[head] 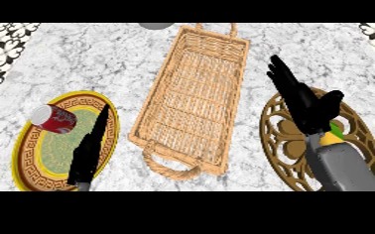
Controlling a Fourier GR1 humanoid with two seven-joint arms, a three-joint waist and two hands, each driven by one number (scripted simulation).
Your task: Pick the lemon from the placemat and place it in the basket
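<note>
Closest in, the right hand [306,110] rises from its grey forearm over the brown openwork placemat [282,129] at the right side of the counter [95,59]. Its fingers [284,82] are straight and spread, pointing away toward the far edge, with the thumb held apart to the right; nothing is gripped. Just beside the wrist, a small patch of yellow and green shows on the placemat, apparently the lemon [336,131], mostly hidden by the hand and forearm. Whether the hand touches it cannot be told.

At the lower left, the left hand [89,151] rests open, fingers up, over a gold-rimmed plate [29,168] bearing a red can [53,118] lying on its side. Between the two stands the long wicker basket [194,99], with handles at both ends.
</note>
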